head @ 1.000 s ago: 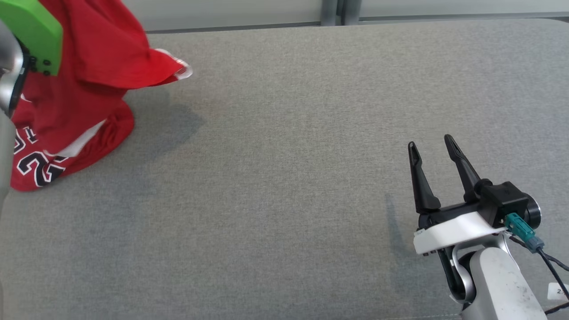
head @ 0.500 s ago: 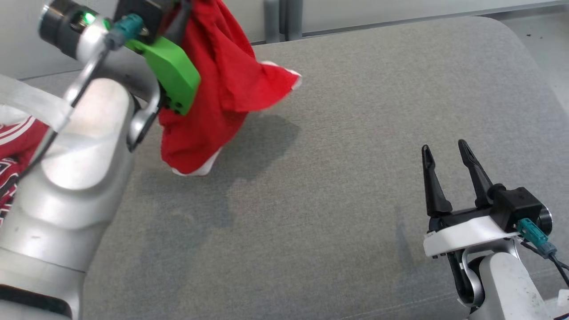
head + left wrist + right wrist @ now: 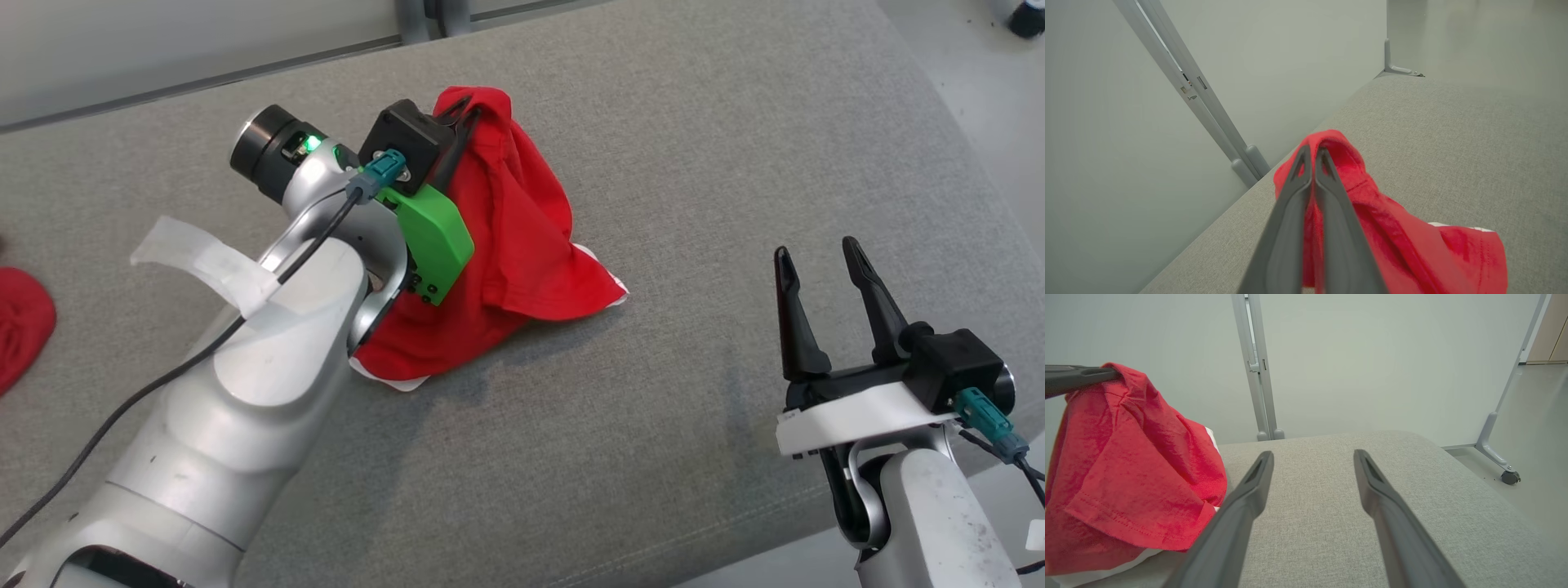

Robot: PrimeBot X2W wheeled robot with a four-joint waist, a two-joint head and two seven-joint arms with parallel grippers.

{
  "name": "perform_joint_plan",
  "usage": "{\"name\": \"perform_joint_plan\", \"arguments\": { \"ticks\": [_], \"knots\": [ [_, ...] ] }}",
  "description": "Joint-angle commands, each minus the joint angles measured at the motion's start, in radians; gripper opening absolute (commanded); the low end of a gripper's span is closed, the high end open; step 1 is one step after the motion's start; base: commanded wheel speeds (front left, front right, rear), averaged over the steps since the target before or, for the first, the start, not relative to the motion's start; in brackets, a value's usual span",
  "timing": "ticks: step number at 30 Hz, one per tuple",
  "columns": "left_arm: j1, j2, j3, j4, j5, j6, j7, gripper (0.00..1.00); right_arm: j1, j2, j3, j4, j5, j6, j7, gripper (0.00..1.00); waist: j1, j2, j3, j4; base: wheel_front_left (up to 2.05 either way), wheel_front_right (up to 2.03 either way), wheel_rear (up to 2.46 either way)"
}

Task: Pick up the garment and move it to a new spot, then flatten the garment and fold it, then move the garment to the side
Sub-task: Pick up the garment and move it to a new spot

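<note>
Carried across since earlier, the red garment [image 3: 522, 245] droops on the worktop [image 3: 694, 163], bunched top clamped in the left pincer [image 3: 467, 114]; soft, light (better regripped by a hem); right pincer [image 3: 816, 249] gapes empty.

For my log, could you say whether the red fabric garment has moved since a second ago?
Yes. The red fabric garment, in the left gripper's jaws, moved right: earlier far left of the grey partition post, now right of it.
</note>
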Motion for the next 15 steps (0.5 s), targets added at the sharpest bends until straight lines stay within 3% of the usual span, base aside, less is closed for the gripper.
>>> {"name": "perform_joint_plan", "arguments": {
  "ticks": [1,8,15],
  "knots": [
    [0.005,-0.014,0.002,0.026,-0.002,0.013,-0.02,0.0,-0.01,-0.003,0.001,-0.004,0.008,0.0,-0.002,1.0,0.0,0.0,0.039,-0.037,0.0,0.0,0.0],
    [-0.052,-0.076,-0.001,0.256,0.016,0.053,-0.158,0.0,-0.046,-0.003,0.024,-0.01,0.021,0.0,-0.002,1.0,0.0,0.0,0.09,-0.096,0.0,0.0,0.0],
    [-0.132,-0.071,-0.015,0.423,0.053,0.069,-0.241,0.0,-0.055,-0.003,0.057,0.003,0.041,0.0,-0.002,1.0,0.0,0.0,0.105,-0.144,0.0,0.0,0.0]
  ]
}}
